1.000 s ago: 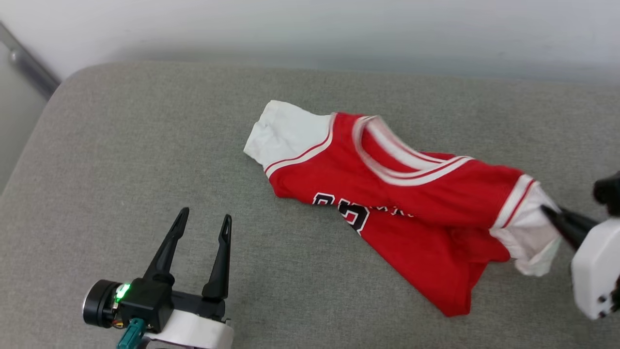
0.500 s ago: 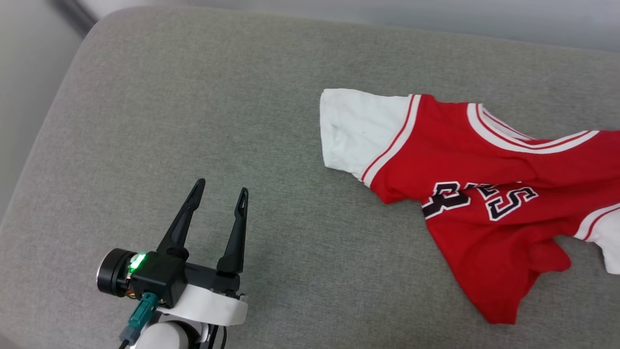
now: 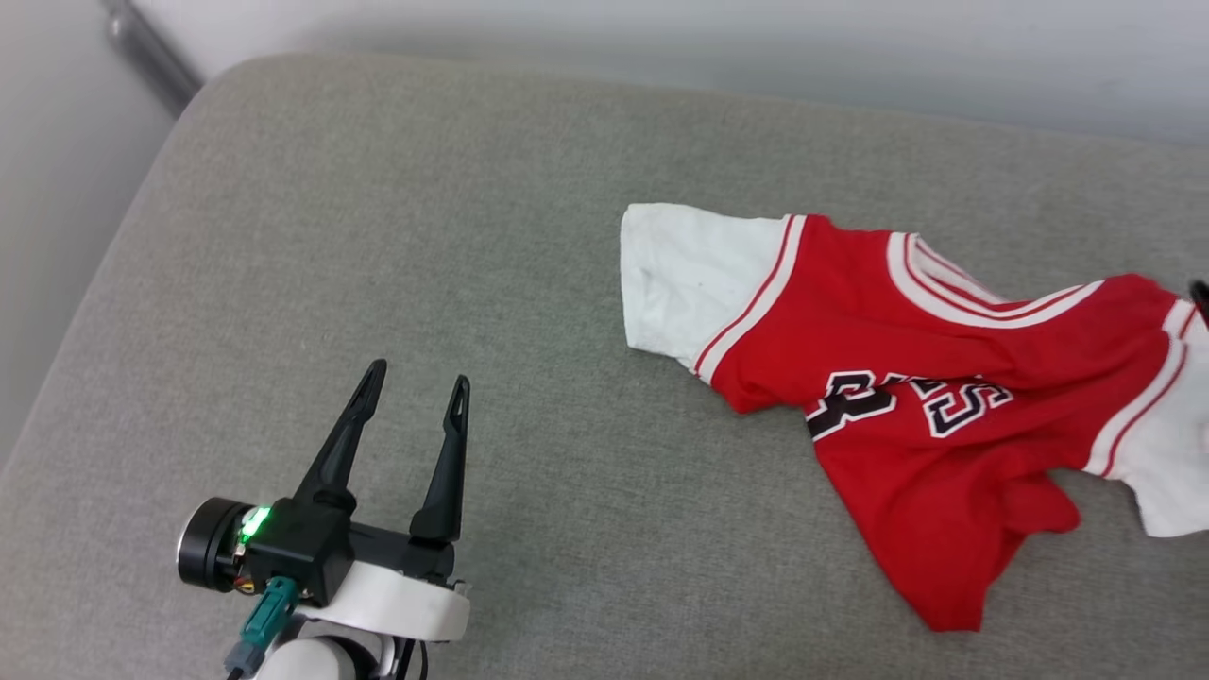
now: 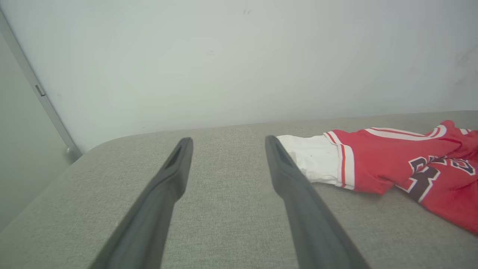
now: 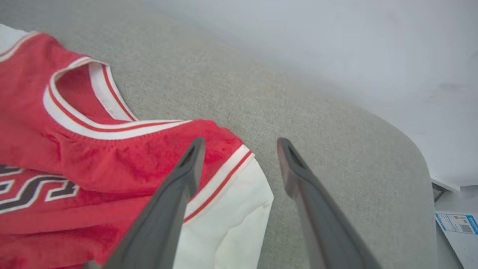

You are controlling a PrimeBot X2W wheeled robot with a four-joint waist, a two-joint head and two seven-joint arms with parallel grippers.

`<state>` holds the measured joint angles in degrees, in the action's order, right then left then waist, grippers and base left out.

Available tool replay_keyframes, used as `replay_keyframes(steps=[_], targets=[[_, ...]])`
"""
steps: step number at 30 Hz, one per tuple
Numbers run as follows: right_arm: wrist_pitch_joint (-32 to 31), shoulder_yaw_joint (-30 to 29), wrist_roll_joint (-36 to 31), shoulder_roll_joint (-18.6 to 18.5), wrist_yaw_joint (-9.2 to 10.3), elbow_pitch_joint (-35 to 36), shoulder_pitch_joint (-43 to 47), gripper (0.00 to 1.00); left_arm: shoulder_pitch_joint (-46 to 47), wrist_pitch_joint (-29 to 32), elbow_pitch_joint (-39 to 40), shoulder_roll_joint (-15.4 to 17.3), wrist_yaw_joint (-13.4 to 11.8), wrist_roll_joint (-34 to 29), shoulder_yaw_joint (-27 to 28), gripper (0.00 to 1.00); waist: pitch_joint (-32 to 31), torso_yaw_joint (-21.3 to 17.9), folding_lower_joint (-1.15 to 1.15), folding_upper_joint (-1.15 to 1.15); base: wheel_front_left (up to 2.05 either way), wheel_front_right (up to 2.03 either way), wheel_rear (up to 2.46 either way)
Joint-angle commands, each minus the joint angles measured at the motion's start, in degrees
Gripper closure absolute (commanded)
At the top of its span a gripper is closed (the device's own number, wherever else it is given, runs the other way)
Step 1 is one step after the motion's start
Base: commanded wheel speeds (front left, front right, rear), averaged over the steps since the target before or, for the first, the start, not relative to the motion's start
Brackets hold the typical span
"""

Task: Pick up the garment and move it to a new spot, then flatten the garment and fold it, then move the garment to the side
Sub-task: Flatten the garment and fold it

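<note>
The garment (image 3: pixel 907 378) lies rumpled and free on the grey cushion (image 3: pixel 472 236).
My left gripper (image 3: pixel 419 372) sits over bare cushion at the near left, fingers spread wide and holding nothing, with the garment well off to its right. My right gripper (image 5: pixel 241 141) is spread just as wide above the far white sleeve (one finger crosses the striped trim) and grips nothing.

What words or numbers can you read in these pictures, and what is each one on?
On the garment chest: black white-outlined lettering and number, creased and partly folded under, not readable for sure.
On the paper label beyond the cushion edge, right wrist view: print too small to read.
</note>
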<state>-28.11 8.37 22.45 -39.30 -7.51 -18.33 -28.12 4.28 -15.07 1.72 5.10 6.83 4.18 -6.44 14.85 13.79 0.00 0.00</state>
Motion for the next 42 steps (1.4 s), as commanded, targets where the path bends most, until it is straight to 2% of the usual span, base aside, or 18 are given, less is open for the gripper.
replay_keyframes(steps=[1, 9, 14, 15, 21, 24, 28, 31, 35, 37, 42], targets=[[2.2, -0.1, 0.5, 1.1, 0.05, 1.0, -0.9, 0.0, -0.8, -0.2, 0.2, 0.4, 0.1, -0.3, 0.3, 0.0, -2.6, -2.3, 0.0, 0.0, 0.0, 0.0, 0.0], [19.5, -2.6, 0.3, 8.2, 0.04, 10.5, 4.5, 0.0, -3.5, -0.1, 1.5, 0.7, 0.2, -0.2, 1.5, 0.0, -7.6, -7.2, 0.0, 0.0, 0.0, 0.0, 0.0], [27.4, -7.1, -0.1, 16.9, 0.04, 17.6, 12.6, 0.0, -5.2, -0.2, 2.0, 0.6, 0.2, -0.3, 1.7, 0.0, -9.7, -9.8, 0.0, 0.0, 0.0, 0.0, 0.0], [27.4, -7.1, -0.1, 16.9, 0.04, 17.6, 12.6, 0.0, -5.2, -0.2, 2.0, 0.6, 0.2, -0.3, 1.7, 0.0, -9.7, -9.8, 0.0, 0.0, 0.0, 0.0, 0.0], [34.6, -9.1, -3.3, 27.4, 0.03, 25.1, 22.4, 0.0, -6.9, -0.2, 1.9, 0.0, 0.3, 1.2, 2.0, 0.0, -10.2, -12.4, 0.0, 0.0, 0.0, 0.0, 0.0], [37.0, -9.2, -4.0, 30.9, 0.03, 26.1, 25.7, 0.0, -7.5, -0.2, 1.4, 0.4, 0.4, 1.1, 1.3, 0.0, -10.0, -13.7, 0.0, 0.0, 0.0, 0.0, 0.0], [38.3, -9.9, -3.5, 33.1, 0.03, 26.3, 27.2, 0.0, -6.9, -0.2, 0.5, 1.2, 0.5, 1.0, -0.2, 0.0, -9.1, -15.5, 0.0, 0.0, 0.0, 0.0, 0.0], [38.4, -11.0, -4.0, 33.4, 0.02, 26.7, 26.9, 0.0, -4.2, 0.5, -0.8, 2.7, 0.6, 1.5, -3.0, 0.0, -7.8, -16.5, 0.0, 0.0, 0.0, 0.0, 0.0], [38.0, -12.6, -4.6, 33.4, 0.02, 27.6, 25.7, 0.0, 2.0, 8.1, -2.3, 6.1, 0.6, 4.0, -10.4, 0.0, -5.4, -17.6, 0.0, 0.0, 0.0, 0.0, 0.0], [38.4, -13.2, -4.8, 33.4, 0.03, 28.1, 25.7, 0.0, 6.0, 14.2, -2.9, 8.5, 0.6, 6.4, -14.8, 0.0, -4.2, -18.2, 0.0, 0.0, 0.0, 0.0, 0.0], [38.8, -14.2, -5.6, 34.0, 0.02, 28.0, 25.3, 0.0, 16.0, 30.8, -4.4, 11.9, 0.6, 13.4, -23.5, 0.0, -1.0, -19.6, 0.0, 0.0, 0.0, 0.0, 0.0]])
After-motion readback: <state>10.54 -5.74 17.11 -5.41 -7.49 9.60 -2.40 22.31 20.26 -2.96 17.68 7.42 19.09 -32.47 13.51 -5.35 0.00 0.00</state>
